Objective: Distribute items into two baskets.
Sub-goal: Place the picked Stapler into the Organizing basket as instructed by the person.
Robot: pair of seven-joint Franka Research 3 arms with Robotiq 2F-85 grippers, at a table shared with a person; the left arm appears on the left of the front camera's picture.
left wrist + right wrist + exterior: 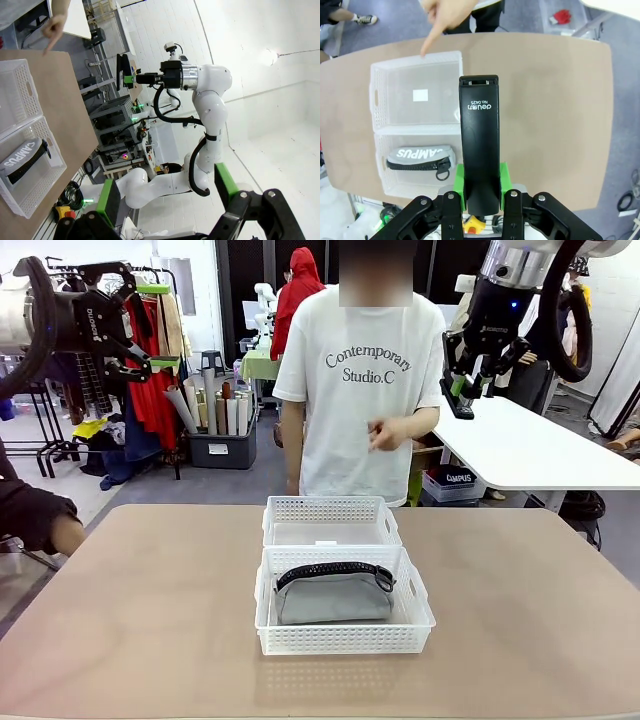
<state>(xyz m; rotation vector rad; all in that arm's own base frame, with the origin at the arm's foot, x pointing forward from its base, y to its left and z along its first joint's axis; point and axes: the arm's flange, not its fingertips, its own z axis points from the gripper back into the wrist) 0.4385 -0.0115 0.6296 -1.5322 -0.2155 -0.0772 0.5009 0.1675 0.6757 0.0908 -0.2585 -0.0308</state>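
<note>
A black stapler (479, 145) is clamped between the green pads of my right gripper (480, 192), which is shut on it. In the front view this gripper (459, 390) hangs high at the back right, above the table, with the stapler (461, 408) in it. The grey zip pouch (335, 595) lies in the nearer, larger basket (345, 642). The farther basket (325, 506) behind it holds nothing. From above, the stapler hangs to the right of the two baskets (380, 95) and the pouch (417, 156). My left gripper (150, 325) is raised at the far left, open and empty.
A person stands at the far side of the table, one hand (445, 15) pointing down at the empty basket's far rim. The brown tabletop (520, 620) spreads wide on both sides of the baskets. A white table (530, 450) stands behind at the right.
</note>
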